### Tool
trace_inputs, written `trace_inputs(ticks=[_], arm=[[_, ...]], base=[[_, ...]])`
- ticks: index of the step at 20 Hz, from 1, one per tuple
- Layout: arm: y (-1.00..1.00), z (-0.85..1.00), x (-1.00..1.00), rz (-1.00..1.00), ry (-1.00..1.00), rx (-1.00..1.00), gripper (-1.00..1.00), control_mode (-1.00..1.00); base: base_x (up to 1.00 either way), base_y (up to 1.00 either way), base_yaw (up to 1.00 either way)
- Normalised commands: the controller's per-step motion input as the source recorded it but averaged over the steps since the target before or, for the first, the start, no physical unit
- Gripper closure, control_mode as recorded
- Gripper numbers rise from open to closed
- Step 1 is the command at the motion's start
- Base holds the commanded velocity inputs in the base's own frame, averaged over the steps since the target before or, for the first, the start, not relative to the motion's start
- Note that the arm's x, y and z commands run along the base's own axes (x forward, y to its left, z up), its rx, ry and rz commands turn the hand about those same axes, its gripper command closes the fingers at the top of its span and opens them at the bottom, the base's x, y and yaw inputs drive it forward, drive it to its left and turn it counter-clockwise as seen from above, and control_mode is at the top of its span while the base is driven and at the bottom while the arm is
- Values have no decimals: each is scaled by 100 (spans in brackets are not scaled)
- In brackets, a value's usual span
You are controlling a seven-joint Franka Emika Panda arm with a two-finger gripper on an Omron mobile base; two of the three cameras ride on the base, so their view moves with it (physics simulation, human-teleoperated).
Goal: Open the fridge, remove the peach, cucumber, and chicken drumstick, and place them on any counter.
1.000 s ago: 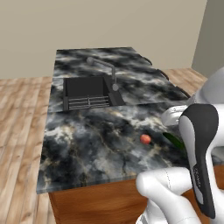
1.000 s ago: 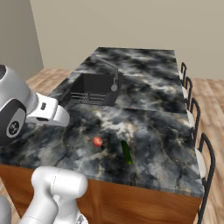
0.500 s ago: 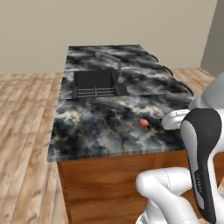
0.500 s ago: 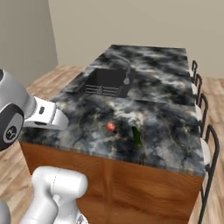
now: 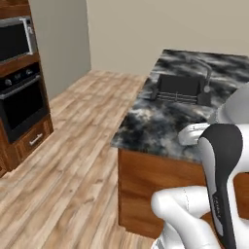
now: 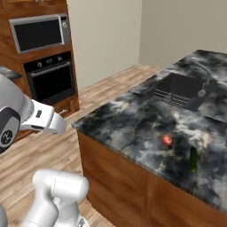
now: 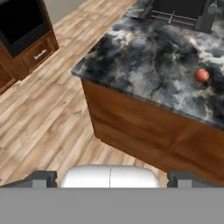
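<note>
Kitchen island, marbled counter (image 6: pixel 133 128) over wood floor. Peach (image 6: pixel 166 140) and cucumber (image 6: pixel 193 159) lie near each other on it, apart. Gripper (image 7: pixel 111 177) fingers wide apart, empty. Views have swung left since a second ago: base turning away, probably back for the drumstick.

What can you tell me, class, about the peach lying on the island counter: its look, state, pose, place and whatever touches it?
The peach is a small, round, red-orange fruit with a smooth, slightly glossy skin and looks whole. It rests directly on the marbled black, grey and white counter, toward the near edge, on the side away from the black sink. A slim dark green cucumber lies beside it, apart, not touching. The hand view shows it too.
</note>
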Motion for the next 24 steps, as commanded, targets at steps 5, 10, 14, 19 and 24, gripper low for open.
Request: trace_inputs(ticks=[5,10,14,19,24], arm=[[0,0,0,0,0,0,-100,100],[0,0,0,0,0,0,-100,100],[0,0,0,0,0,0,-100,100],[0,0,0,0,0,0,-100,100],[0,0,0,0,0,0,-100,100]], base=[[0,0,99],[0,0,100],[0,0,100],[-3,5,100],[-9,20,100]])
